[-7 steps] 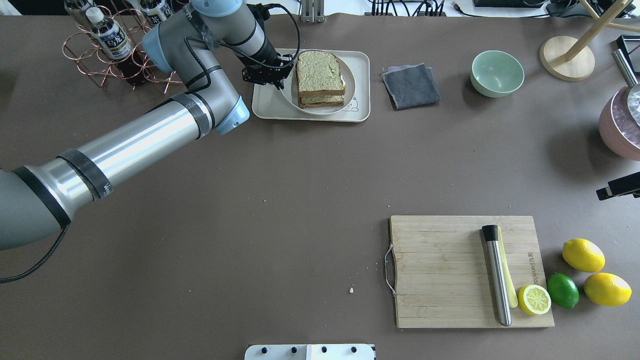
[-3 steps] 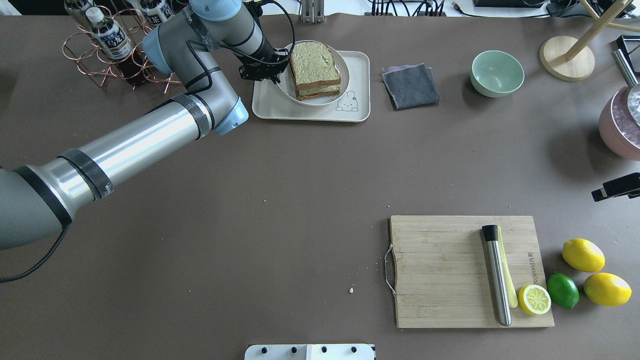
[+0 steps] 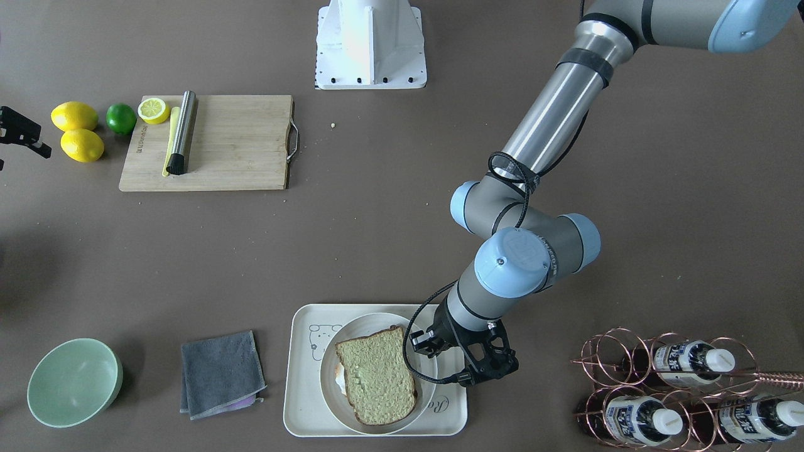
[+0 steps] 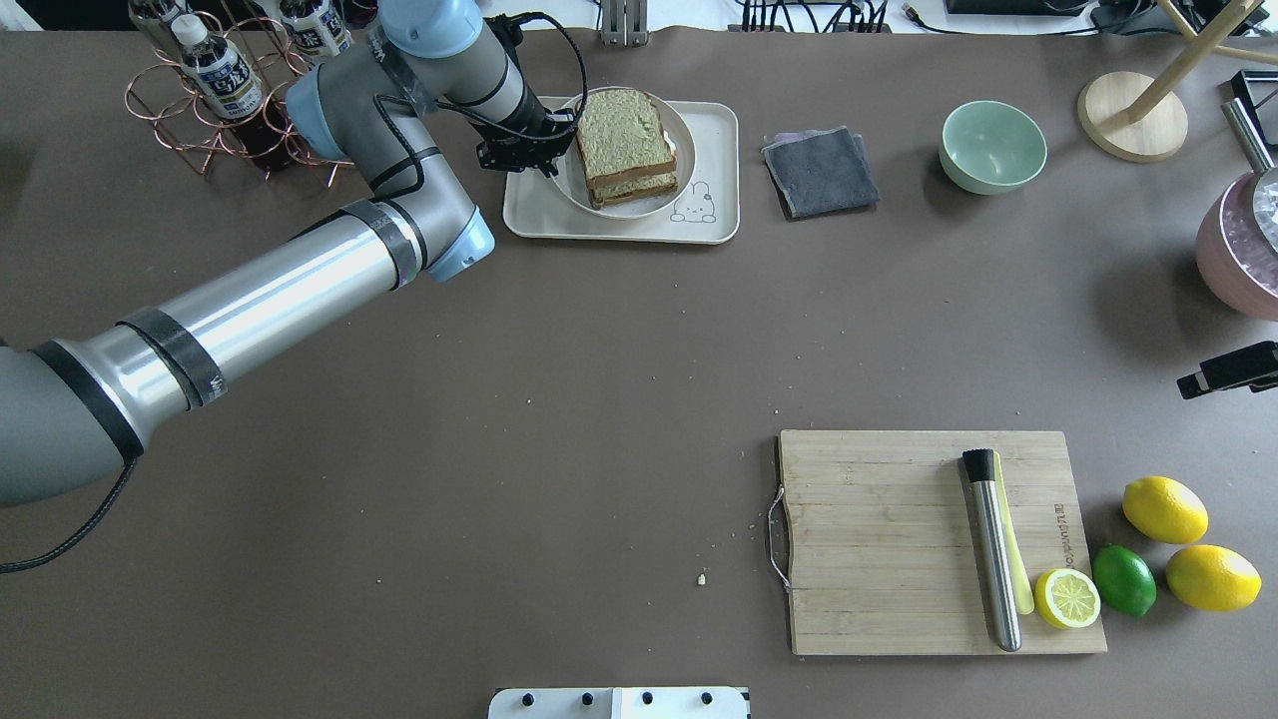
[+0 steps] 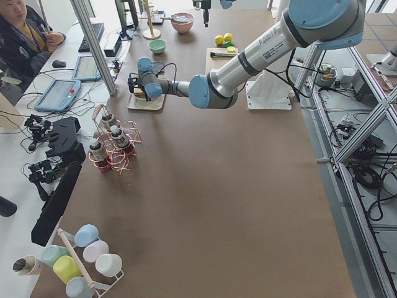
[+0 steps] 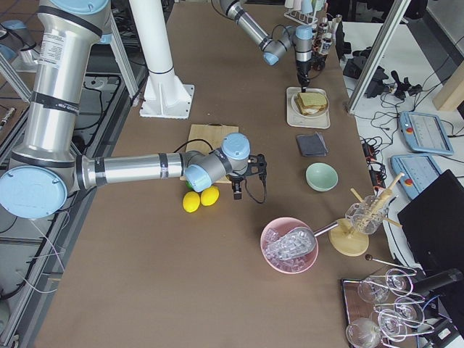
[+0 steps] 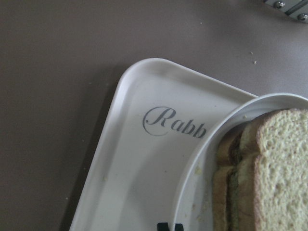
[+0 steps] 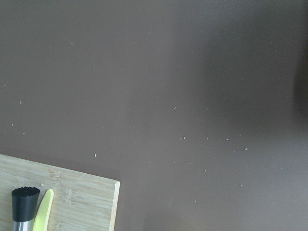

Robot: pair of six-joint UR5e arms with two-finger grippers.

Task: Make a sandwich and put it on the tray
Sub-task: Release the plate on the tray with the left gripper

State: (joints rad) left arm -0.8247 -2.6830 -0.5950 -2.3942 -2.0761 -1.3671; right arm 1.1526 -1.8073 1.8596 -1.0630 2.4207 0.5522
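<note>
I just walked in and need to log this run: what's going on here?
The left gripper is at the rim of the white plate, apparently pinching it. The plate carries the assembled sandwich and is on the cream tray. The right gripper hangs off beyond the cutting board, away from the food. It is open.

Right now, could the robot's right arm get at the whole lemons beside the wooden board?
Probably yes. The right arm ends close to the lemons, nothing covers them, and only table lies between.
</note>
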